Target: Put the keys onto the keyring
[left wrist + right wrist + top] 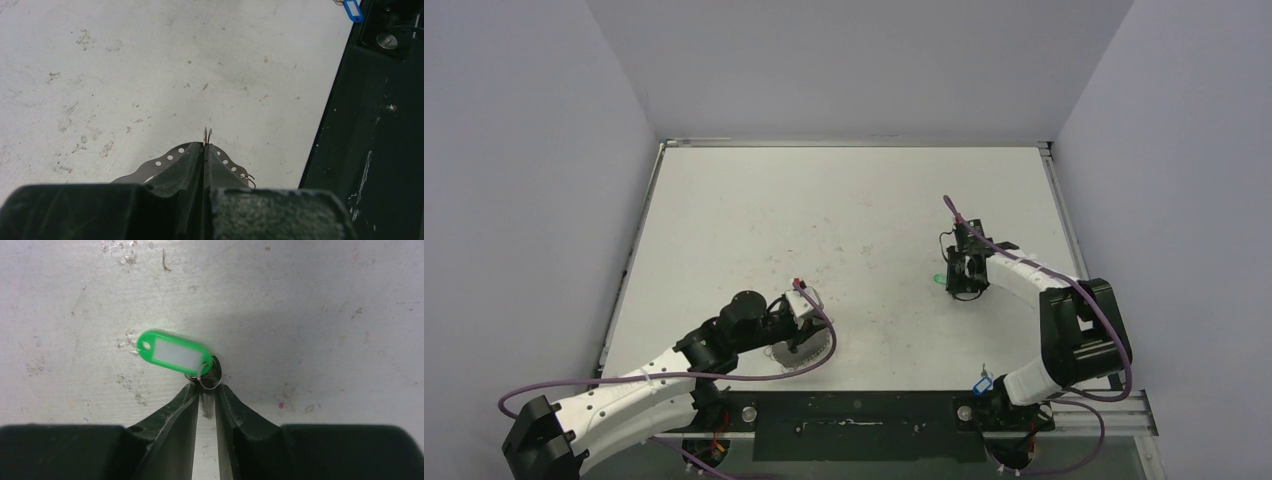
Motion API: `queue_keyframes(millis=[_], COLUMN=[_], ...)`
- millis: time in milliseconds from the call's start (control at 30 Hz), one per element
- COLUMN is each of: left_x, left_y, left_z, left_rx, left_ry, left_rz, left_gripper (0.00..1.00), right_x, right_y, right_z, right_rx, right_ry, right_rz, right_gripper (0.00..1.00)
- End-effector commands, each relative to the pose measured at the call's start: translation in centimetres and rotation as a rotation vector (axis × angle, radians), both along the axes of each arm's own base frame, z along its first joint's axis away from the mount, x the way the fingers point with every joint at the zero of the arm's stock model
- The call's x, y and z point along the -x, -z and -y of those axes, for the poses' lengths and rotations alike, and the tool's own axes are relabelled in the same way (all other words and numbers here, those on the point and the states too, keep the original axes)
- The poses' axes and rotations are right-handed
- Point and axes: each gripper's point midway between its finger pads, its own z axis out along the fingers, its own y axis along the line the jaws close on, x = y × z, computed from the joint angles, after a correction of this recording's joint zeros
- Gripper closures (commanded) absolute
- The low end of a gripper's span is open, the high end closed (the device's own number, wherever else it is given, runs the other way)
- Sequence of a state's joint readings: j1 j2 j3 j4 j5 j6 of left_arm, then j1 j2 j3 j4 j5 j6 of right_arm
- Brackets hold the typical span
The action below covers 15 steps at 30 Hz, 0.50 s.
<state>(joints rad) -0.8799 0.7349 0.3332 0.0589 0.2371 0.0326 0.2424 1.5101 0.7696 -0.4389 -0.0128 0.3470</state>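
Note:
The green key (175, 354) lies on the white table, its green tag (937, 279) to the left of my right gripper (954, 279). In the right wrist view the metal blade lies between the fingertips of the right gripper (206, 390), which are still closing on it. The blue key (982, 384) rests near the right arm's base, and its blue tag (352, 10) shows at the top right of the left wrist view. My left gripper (204, 146) is shut on the keyring (170, 157), a pale wavy ring with holes, held low at the table's near left (809, 348).
A black base plate (864, 425) runs along the near edge of the table (844, 200); its dark edge (350, 125) is close on the right of the left gripper. Purple cables (1074, 290) trail along both arms. Grey walls close in three sides.

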Motion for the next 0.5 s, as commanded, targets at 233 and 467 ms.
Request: queue_keyframes(millis=[233,467], left_x=[-0.4,-0.3], left_y=[-1.6,-1.5], left_z=[0.6,0.4], left_rx=[0.06,0.055], left_ry=[-0.004,-0.004], left_rz=[0.029,0.028], left_gripper=[1.0,1.0], right_x=[0.2,-0.4], right_y=[-0.7,-3.8], right_z=[-5.1,-7.9], right_rx=[-0.077,-0.207], right_ry=[-0.1,-0.15], right_rz=[0.012,0.096], right_gripper=[0.99,0.47])
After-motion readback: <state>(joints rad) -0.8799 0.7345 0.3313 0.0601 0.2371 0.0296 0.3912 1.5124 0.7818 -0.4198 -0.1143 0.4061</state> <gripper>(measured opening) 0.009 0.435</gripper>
